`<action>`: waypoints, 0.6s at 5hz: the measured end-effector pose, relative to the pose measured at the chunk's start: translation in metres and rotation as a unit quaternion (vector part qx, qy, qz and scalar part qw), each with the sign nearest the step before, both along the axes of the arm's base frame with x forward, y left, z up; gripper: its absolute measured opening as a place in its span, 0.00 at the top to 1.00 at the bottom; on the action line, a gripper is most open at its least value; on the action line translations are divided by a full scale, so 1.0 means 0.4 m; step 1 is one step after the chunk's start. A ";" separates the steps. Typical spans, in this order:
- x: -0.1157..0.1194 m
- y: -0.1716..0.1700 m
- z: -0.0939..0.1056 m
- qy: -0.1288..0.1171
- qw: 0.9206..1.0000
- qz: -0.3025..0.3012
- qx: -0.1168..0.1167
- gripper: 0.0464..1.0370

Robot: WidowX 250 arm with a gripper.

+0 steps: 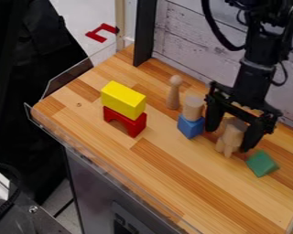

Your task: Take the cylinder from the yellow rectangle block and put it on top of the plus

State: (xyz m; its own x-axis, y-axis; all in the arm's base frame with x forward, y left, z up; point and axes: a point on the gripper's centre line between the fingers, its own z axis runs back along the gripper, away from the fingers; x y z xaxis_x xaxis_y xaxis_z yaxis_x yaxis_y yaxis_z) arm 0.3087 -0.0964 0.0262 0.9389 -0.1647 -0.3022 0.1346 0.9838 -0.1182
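The gripper (230,138) stands with its fingers wide apart, at ten and four o'clock of the cylinder (236,126). Contact with either finger cannot be determined, but there is no grasp. The cylinder appears seated upright on the plus (229,144), long axis roughly parallel to the fingers. The yellow block (122,99) lies well apart, toward ten o'clock. Placement is judged complete; the next move should be a straight upward withdrawal, since sideways drift could topple the cylinder.
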 end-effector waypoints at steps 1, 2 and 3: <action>0.003 -0.004 0.030 -0.016 1.000 0.003 0.003 0.04; 0.003 -0.004 0.087 -0.038 0.999 -0.006 0.015 0.04; -0.008 -0.027 0.159 -0.059 0.998 -0.025 0.023 0.04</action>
